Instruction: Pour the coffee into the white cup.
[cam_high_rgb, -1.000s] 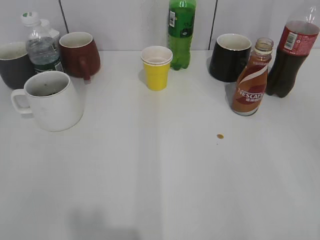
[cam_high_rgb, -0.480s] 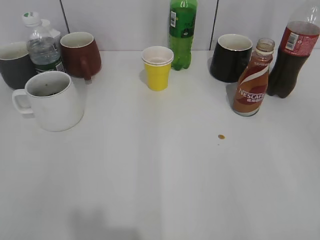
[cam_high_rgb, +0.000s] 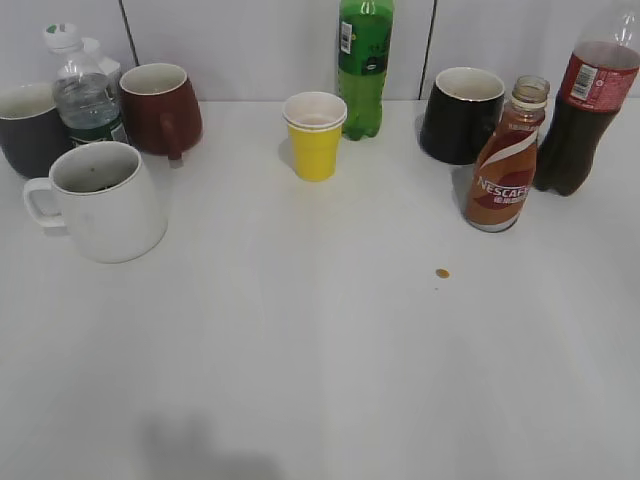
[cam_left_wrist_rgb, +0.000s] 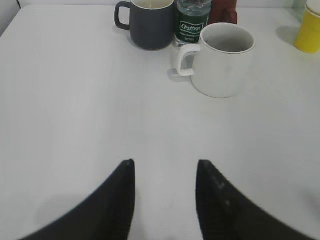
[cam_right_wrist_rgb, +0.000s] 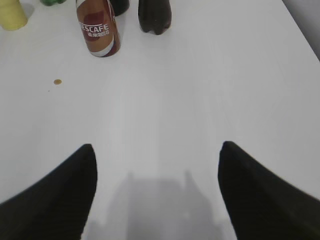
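The Nescafe bottle (cam_high_rgb: 505, 160) stands upright, uncapped, far right on the worktop (cam_high_rgb: 320, 350), ahead and left of the right claw (cam_right_wrist_rgb: 157, 195), whose jaws stand wide apart, empty. The white mug (cam_high_rgb: 105, 200) sits far left, before the half-parted, empty left claw (cam_left_wrist_rgb: 165, 200); its inside looks empty, perhaps

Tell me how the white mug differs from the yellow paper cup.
The white mug is wider and has a side handle; the yellow cup is narrower, tapered, with no handle. The mug stands front left beside other mugs; the cup stands mid-back by the green bottle. Both are upright and white inside.
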